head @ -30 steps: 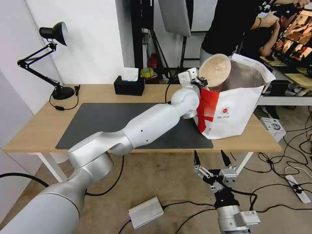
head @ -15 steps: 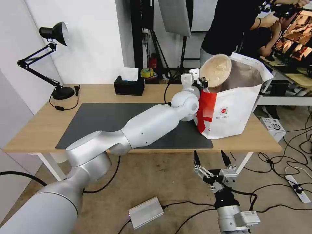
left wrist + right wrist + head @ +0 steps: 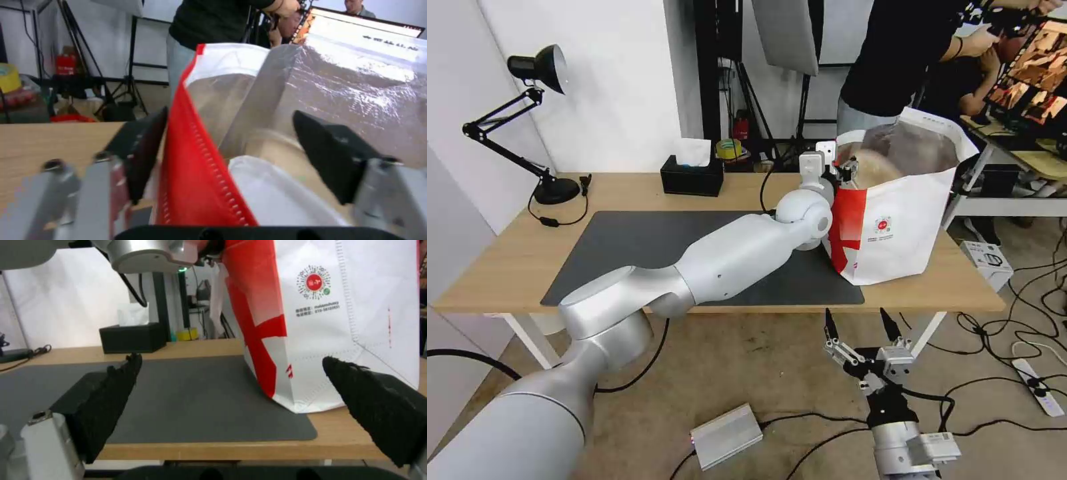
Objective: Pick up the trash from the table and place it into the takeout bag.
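Observation:
The takeout bag (image 3: 894,233) stands open at the right end of the table (image 3: 507,267), white and red with foil lining. My left gripper (image 3: 846,170) is at the bag's near rim, open, its fingers straddling the red edge (image 3: 200,166). The beige paper bowl (image 3: 875,171) lies inside the bag, free of the fingers (image 3: 285,150). Under it in the left wrist view is a white rounded container (image 3: 276,196). My right gripper (image 3: 860,323) is open in front of the table's front edge, facing the bag (image 3: 356,323).
A dark grey mat (image 3: 647,247) covers the table's middle. A black tissue box (image 3: 692,175) stands at the back, a black desk lamp (image 3: 537,67) at the far left. A person stands behind the bag. Cables and a silver box (image 3: 726,435) lie on the floor.
The beige bowl was held tilted above the bag's rim; the left gripper has let it go and it has dropped inside the bag. The right arm has not moved.

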Controlling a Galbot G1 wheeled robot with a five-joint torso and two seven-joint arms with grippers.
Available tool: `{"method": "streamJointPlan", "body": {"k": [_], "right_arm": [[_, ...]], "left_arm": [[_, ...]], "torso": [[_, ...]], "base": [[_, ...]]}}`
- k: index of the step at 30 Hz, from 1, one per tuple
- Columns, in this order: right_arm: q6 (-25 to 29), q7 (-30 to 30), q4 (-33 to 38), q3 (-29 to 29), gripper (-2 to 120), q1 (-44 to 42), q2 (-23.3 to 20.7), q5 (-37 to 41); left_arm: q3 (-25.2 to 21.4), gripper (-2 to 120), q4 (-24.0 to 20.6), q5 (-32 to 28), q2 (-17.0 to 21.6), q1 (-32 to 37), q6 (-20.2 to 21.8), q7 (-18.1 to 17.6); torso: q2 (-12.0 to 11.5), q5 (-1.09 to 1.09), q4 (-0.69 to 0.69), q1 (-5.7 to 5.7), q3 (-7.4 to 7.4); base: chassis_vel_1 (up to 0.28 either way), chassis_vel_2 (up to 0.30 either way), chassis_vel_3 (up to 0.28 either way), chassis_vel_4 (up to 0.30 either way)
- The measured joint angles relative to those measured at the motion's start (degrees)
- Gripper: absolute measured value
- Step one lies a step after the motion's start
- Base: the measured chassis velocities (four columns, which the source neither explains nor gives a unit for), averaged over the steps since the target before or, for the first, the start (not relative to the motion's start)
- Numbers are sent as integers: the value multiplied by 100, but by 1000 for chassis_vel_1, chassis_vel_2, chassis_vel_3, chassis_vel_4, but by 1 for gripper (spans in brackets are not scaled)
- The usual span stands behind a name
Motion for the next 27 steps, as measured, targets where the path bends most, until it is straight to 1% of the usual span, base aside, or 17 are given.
{"method": "streamJointPlan", "body": {"k": [1, 2, 4, 5, 9, 12, 14, 18, 19, 21, 23, 24, 25, 27], "right_arm": [[0, 0, 0, 0, 100, 0, 0, 0], [0, 0, 0, 0, 100, 0, 0, 0], [0, 0, 0, 0, 100, 0, 0, 0], [0, 0, 0, 0, 100, 0, 0, 0], [0, 0, 0, 0, 100, 0, 0, 0], [0, 0, 0, 0, 100, 0, 0, 0], [0, 0, 0, 0, 100, 0, 0, 0], [0, 0, 0, 0, 100, 0, 0, 0], [0, 0, 0, 0, 100, 0, 0, 0], [0, 0, 0, 0, 100, 0, 0, 0], [0, 0, 0, 0, 100, 0, 0, 0], [0, 0, 0, 0, 100, 0, 0, 0], [0, 0, 0, 0, 100, 0, 0, 0], [0, 0, 0, 0, 100, 0, 0, 0]], "left_arm": [[3, 88, 4, 2, -1, -5, -1, 1], [4, 94, 6, 4, -1, -12, -3, 3], [4, 96, 6, 4, -1, -15, -5, 5], [3, 99, 6, 4, 0, -27, -9, 19], [-28, 100, -26, 8, 18, -48, -34, 31], [-98, 100, -200, 84, 108, -80, -121, 33], [-103, 100, -230, 93, 127, -88, -126, 32], [-222, 100, -594, 200, 372, -117, -202, -118], [-222, 100, -594, 200, 372, -117, -202, -118], [-256, 100, -946, 203, 677, -115, -212, -198], [-261, 100, -996, 204, 720, -113, -216, -208], [-290, 100, -1199, 224, 885, -84, -251, -282], [-299, 100, -1247, 234, 924, -73, -265, -303], [-332, 100, -1492, 347, 1090, -20, -396, -365]], "torso": [[0, 0, 0, 0, 0], [0, 0, 0, 0, 0], [0, 0, 0, 0, 0], [0, 0, 0, 0, 0], [0, 0, 0, 0, 0], [0, 0, 0, 0, 0], [0, 0, 0, 0, 0], [0, 0, 0, 0, 0], [0, 0, 0, 0, 0], [0, -1, 0, -1, 0], [0, -1, 1, -1, 0], [0, -2, 2, -1, 0], [0, -2, 2, -1, 0], [0, -2, 0, -1, 0]], "base": [[0, 0, 0, 0], [0, 0, 0, 0], [0, 0, 0, 0], [0, 0, 0, 0], [0, 0, 0, 0], [0, 0, 0, 0], [0, 0, 0, 0], [0, 0, 0, 0], [0, 0, 0, 0], [0, 0, 0, 0], [0, 0, 0, 0], [0, 0, 0, 0], [0, 0, 0, 0], [0, 0, 0, 0]]}}
